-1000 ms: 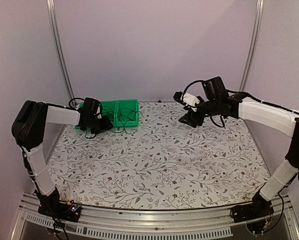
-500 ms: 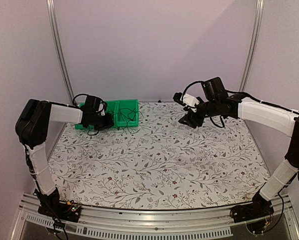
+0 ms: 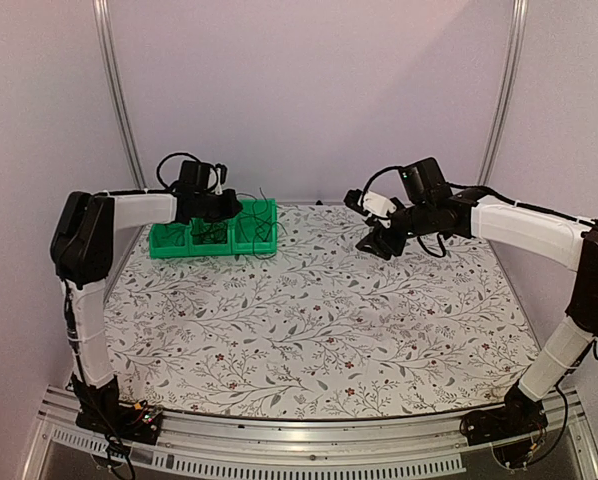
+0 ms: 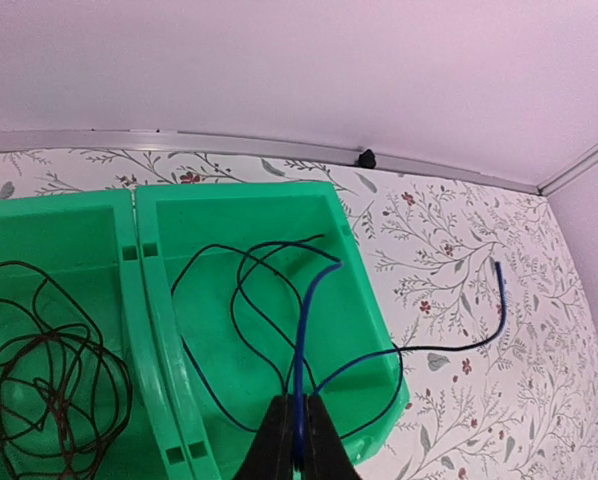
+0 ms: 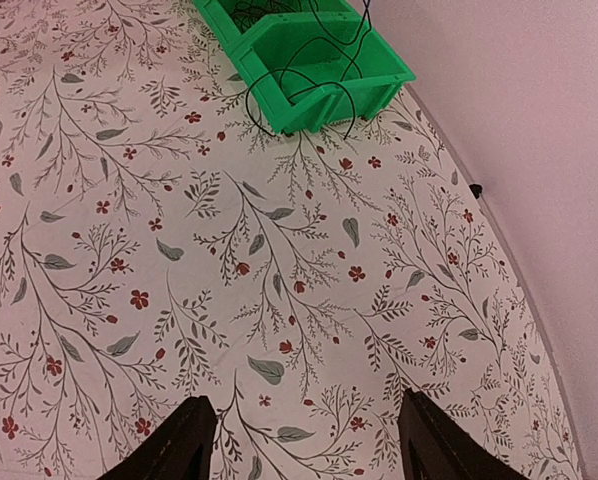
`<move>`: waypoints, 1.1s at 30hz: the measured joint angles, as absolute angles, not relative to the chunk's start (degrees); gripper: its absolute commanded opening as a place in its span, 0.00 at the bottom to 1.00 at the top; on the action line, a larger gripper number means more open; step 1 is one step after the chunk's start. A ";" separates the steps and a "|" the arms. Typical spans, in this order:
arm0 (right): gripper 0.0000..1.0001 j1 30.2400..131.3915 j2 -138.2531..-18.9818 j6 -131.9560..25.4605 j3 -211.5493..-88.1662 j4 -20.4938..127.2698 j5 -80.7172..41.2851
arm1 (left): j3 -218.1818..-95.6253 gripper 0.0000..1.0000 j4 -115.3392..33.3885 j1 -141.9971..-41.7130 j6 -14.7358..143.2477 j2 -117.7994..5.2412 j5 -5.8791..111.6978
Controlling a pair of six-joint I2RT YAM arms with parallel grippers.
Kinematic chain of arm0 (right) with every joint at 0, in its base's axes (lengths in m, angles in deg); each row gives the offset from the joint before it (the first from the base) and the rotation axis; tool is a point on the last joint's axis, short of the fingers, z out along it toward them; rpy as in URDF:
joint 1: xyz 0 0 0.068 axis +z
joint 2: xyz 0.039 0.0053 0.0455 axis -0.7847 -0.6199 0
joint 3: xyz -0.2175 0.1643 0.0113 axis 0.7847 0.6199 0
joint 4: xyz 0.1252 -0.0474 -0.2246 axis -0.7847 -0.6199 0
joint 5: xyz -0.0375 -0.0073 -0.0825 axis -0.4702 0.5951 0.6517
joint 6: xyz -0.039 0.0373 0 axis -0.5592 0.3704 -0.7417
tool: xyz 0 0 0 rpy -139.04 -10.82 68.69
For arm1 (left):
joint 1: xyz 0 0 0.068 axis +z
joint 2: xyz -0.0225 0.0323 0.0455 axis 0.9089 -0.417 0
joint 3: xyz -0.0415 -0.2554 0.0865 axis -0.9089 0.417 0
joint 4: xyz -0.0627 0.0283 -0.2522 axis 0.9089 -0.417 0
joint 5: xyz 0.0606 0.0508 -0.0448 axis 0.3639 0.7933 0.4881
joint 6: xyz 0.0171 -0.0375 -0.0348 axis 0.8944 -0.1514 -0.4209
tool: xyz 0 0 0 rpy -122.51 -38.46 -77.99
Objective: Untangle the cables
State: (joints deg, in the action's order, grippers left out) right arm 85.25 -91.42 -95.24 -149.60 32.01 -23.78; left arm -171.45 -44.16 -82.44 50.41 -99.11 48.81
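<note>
The cables lie in and around a green bin [image 3: 169, 243] at the back left. In the left wrist view, thin black wires [image 4: 241, 290] loop in the bin's right compartment [image 4: 364, 290], and a blue cable [image 4: 311, 320] rises from them. My left gripper [image 4: 297, 400] is shut on that blue cable above the bin, and the cable's far end [image 4: 500, 290] sticks up in the air. A dark reddish coil [image 4: 39, 390] fills the left compartment. My right gripper [image 5: 306, 396] stands open and holds nothing, hovering over the patterned table at the back right [image 3: 377, 243].
The flowered tablecloth [image 3: 319, 320] covers the table. A metal rail [image 4: 229, 148] and the wall run just behind the bin. In the right wrist view the bin [image 5: 379, 75] sits far ahead, with black wires [image 5: 264, 105] hanging over its front.
My left gripper has shut on the blue cable and risen from in front of the bin to above it, toward the back. The right arm has barely moved.
</note>
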 measured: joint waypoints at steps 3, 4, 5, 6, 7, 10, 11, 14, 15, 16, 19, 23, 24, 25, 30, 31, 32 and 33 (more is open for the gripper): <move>0.67 85.25 -91.42 -95.22 -149.60 31.90 -23.78 | -176.39 0.00 -45.69 -83.09 51.78 -103.92 51.13; 0.66 85.25 -91.42 -95.22 -149.60 31.77 -23.78 | -177.70 0.00 -46.32 -83.44 52.22 -105.42 52.42; 0.67 85.25 -91.42 -95.22 -149.60 31.66 -23.80 | -179.01 0.00 -47.61 -83.88 52.48 -106.89 54.01; 0.66 85.25 -91.42 -95.20 -149.60 31.53 -23.82 | -179.82 0.00 -48.53 -84.25 52.72 -107.83 55.54; 0.67 85.25 -91.42 -95.20 -149.60 31.42 -23.85 | -180.30 0.01 -49.45 -84.75 52.96 -108.68 57.09; 0.67 85.25 -91.42 -95.18 -149.60 31.18 -24.17 | -180.61 0.07 -51.07 -85.89 53.86 -109.25 60.09; 0.67 85.25 -91.42 -95.18 -149.60 31.18 -24.28 | -180.65 0.12 -51.42 -86.20 54.25 -109.25 60.64; 0.66 85.25 -91.42 -95.18 -149.60 31.13 -24.50 | -180.72 0.26 -52.51 -87.00 55.13 -109.25 62.12; 0.66 85.25 -91.42 -95.15 -149.60 31.13 -24.54 | -180.70 0.29 -52.75 -87.20 55.32 -109.25 62.56; 0.66 85.25 -91.42 -95.11 -149.60 31.13 -24.59 | -180.70 0.32 -52.99 -87.33 55.87 -109.23 62.93; 0.66 85.25 -91.42 -94.96 -149.60 31.13 -24.65 | -180.41 0.39 -54.28 -87.75 56.26 -108.62 64.53; 0.66 85.25 -91.44 -94.78 -149.60 31.18 -24.70 | -179.34 0.44 -57.17 -87.81 56.55 -105.16 67.04; 0.66 85.25 -91.47 -94.76 -149.60 31.20 -24.70 | -179.08 0.46 -57.91 -87.81 56.68 -104.05 67.50; 0.66 85.25 -91.53 -94.74 -149.60 31.20 -24.72 | -178.73 0.47 -58.35 -87.81 56.77 -102.69 67.89; 0.66 85.25 -91.73 -94.54 -149.60 31.22 -25.05 | -171.85 0.48 -56.29 -87.81 56.50 -93.03 66.36; 0.66 85.25 -91.75 -94.52 -149.60 31.22 -25.11 | -169.57 0.48 -55.07 -87.81 56.33 -91.15 65.12; 0.66 85.25 -91.77 -94.45 -149.60 31.22 -25.24 | -168.24 0.48 -54.43 -87.84 56.07 -90.19 64.20; 0.67 85.25 -91.79 -94.37 -149.62 31.22 -25.44 | -166.77 0.48 -53.47 -87.86 55.69 -89.51 63.04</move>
